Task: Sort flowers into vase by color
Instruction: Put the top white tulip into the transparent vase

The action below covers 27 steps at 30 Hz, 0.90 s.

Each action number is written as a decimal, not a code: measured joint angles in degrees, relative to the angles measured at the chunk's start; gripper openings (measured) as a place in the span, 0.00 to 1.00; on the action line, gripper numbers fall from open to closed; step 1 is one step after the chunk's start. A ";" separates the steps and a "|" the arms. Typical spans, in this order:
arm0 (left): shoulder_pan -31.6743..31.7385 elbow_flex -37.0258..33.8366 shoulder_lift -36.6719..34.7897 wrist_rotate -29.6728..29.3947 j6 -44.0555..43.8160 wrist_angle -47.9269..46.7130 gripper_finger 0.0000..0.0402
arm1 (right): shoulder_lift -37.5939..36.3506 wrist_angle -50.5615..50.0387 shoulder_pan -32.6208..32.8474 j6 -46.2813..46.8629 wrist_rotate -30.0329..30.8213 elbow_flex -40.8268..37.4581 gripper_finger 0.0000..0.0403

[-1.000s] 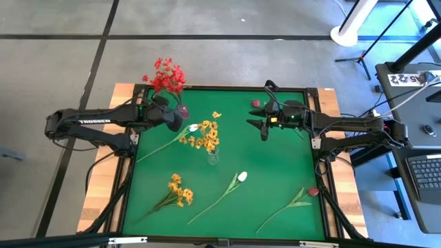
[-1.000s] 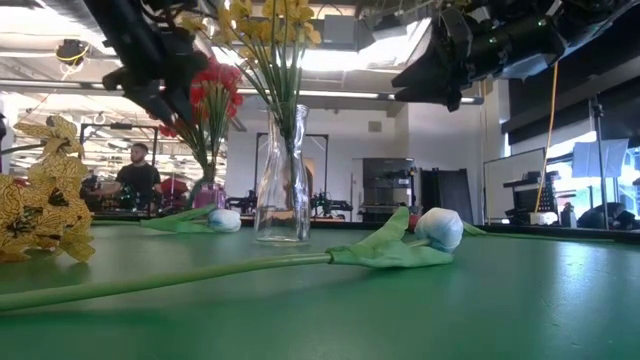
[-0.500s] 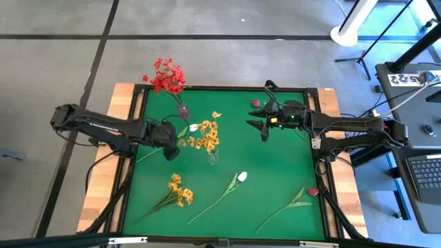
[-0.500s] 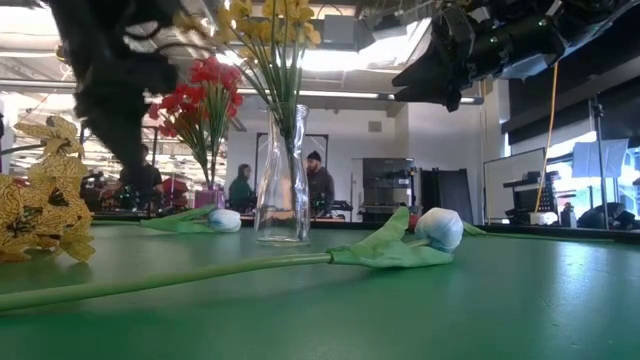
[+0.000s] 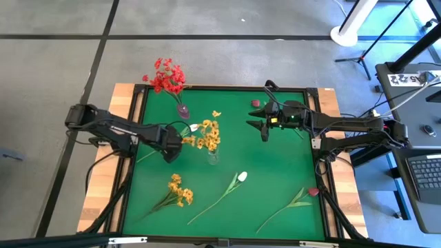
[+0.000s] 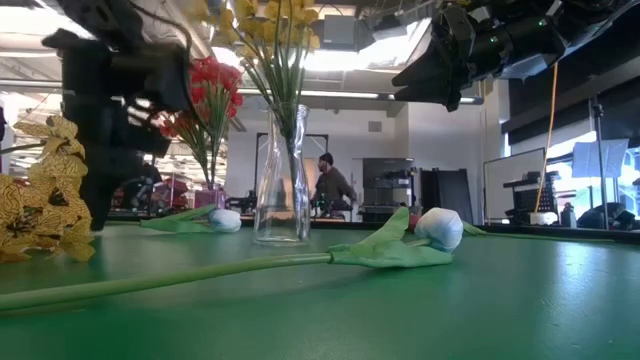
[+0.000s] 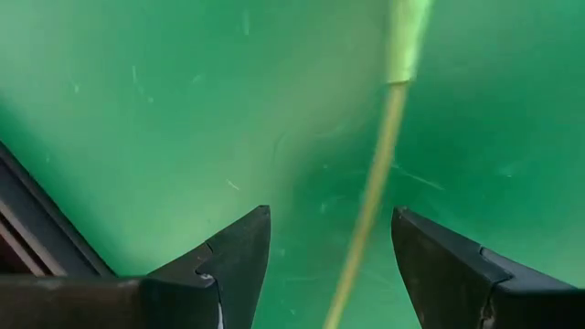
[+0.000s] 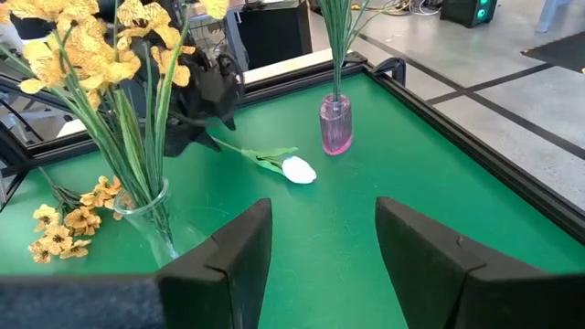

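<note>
**Left arm over a white tulip stem, fingers spread, nothing held**

Green surface (image 5: 275, 165) in a black frame, concrete floor around it.

High view: left gripper (image 5: 170, 148) sits low over the stem of a white tulip (image 5: 193, 127) near the left edge, just beside the clear vase (image 5: 213, 156) with yellow-orange sprays (image 5: 207, 136). Red spray (image 5: 165, 76) is in the pink vase (image 5: 183, 110) at the far edge. Loose on the surface: yellow-orange bunch (image 5: 178, 191), second white tulip (image 5: 241, 176), dark pink rose bud (image 5: 313, 191), another rose bud (image 5: 255, 103) by the far edge. Right gripper (image 5: 261, 128) waits off the surface, far right side.

Low view: left arm (image 6: 110, 110) hangs dark in front of the red spray; clear vase (image 6: 281, 180) stands upright mid-frame. A person walks in the room behind.

Left wrist view: fingers (image 7: 233, 256) spread wide, thin green stem (image 7: 370, 201) running between them, not yet pinched.

Right wrist view: fingers (image 8: 239, 242) apart, nothing between them; pink vase (image 8: 335, 126) and white tulip (image 8: 298, 170) ahead.

Risks, my read:
- Stem is thin and lies flat; the fingers may close over it or roll it aside.
- Left arm is close to the clear vase, so a swing on lift could knock it over.
- Long stem could snag the yellow sprays.
</note>
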 joint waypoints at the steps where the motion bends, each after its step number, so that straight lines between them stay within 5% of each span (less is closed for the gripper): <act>1: 0.61 -0.31 0.92 0.23 0.15 0.60 0.55 | 0.00 0.00 0.00 -0.01 0.00 0.00 0.48; 11: 0.92 -0.75 3.16 0.33 -0.50 2.85 0.49 | 0.00 -0.46 0.00 -0.06 -0.02 0.00 0.48; 22: -1.86 -0.86 3.38 -1.46 -7.52 7.99 0.04 | 0.00 -0.46 0.00 0.10 -0.63 0.00 0.48; 27: -5.06 1.82 3.09 -2.72 -10.29 1.99 0.01 | 0.00 -0.42 -0.01 0.10 -0.63 0.00 0.48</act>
